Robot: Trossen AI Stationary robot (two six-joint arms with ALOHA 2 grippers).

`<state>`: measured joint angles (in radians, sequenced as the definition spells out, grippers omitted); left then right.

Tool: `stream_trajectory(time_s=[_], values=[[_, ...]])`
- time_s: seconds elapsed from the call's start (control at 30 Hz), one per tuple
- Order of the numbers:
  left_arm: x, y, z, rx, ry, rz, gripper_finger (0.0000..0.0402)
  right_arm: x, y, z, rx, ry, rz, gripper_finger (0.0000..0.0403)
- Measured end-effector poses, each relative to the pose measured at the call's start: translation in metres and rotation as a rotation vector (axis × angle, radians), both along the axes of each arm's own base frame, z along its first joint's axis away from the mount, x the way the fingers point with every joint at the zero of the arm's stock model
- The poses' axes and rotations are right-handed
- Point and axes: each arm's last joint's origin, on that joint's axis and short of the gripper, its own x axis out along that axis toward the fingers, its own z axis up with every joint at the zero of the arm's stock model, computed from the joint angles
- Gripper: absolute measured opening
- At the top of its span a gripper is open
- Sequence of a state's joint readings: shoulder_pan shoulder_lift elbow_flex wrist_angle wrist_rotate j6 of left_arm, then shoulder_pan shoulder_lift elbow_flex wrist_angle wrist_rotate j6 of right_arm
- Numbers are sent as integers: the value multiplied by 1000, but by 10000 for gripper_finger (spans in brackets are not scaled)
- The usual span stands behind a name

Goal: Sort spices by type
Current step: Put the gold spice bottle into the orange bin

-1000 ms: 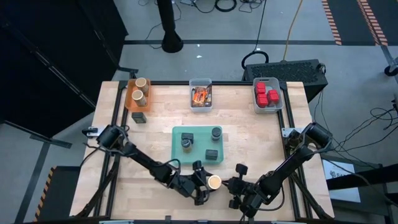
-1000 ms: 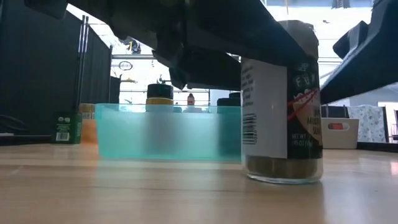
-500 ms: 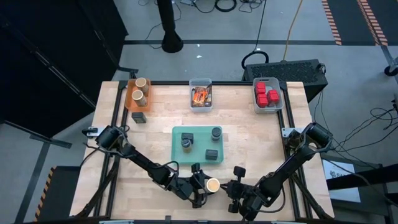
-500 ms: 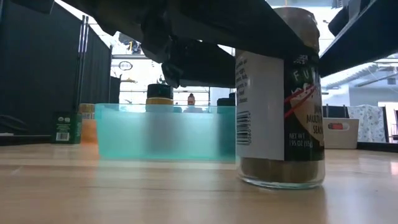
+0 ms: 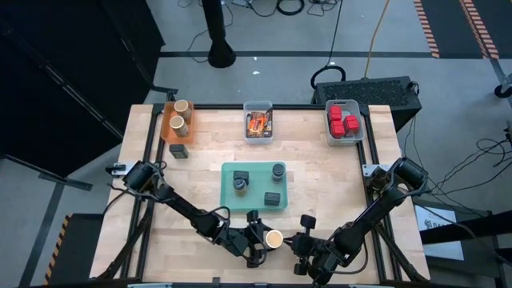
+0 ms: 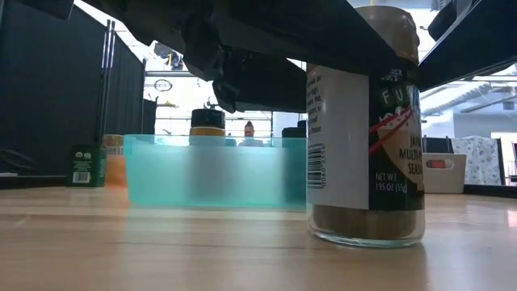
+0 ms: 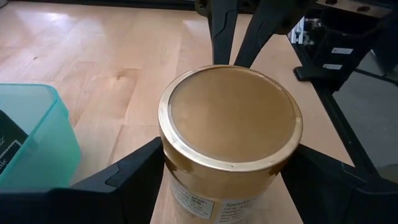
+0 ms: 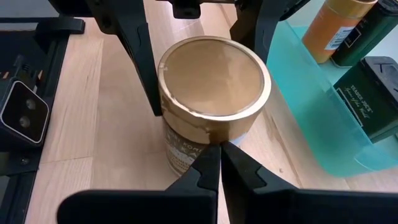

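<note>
Now the gold-lidded jar [image 5: 274,238] stands upright near the table's front edge, just ahead of the teal tray [image 5: 227,186]. Left gripper [image 7: 221,165] is open around it; right gripper [image 8: 221,163] sits beside it, fingers pressed together.

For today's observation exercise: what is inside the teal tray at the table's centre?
The teal tray holds four dark items: two round jars and two blocks. Their contents are covered by lids.

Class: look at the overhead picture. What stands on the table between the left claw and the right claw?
A tan round jar stands upright between the left claw and the right claw, at the table's near edge; the left wrist view shows the left claw's fingers around it.
</note>
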<state>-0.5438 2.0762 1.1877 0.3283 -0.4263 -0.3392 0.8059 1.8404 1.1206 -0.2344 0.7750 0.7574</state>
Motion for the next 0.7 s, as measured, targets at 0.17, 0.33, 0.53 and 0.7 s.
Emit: stream_trajectory(time_s=[0.17, 0.33, 0.53, 0.7], values=[[0, 0, 0, 6, -2, 5, 295, 0, 0, 0, 1, 0, -2, 0], [0, 0, 0, 11, 1, 7, 295, 0, 0, 0, 3, -2, -7, 0], [-3, 8, -15, 28, 93, 47, 317, 3, -2, 4, 6, -32, -29, 0], [0, 7, -6, -9, 65, 22, 326, 3, -2, 3, 5, -21, -24, 0]])
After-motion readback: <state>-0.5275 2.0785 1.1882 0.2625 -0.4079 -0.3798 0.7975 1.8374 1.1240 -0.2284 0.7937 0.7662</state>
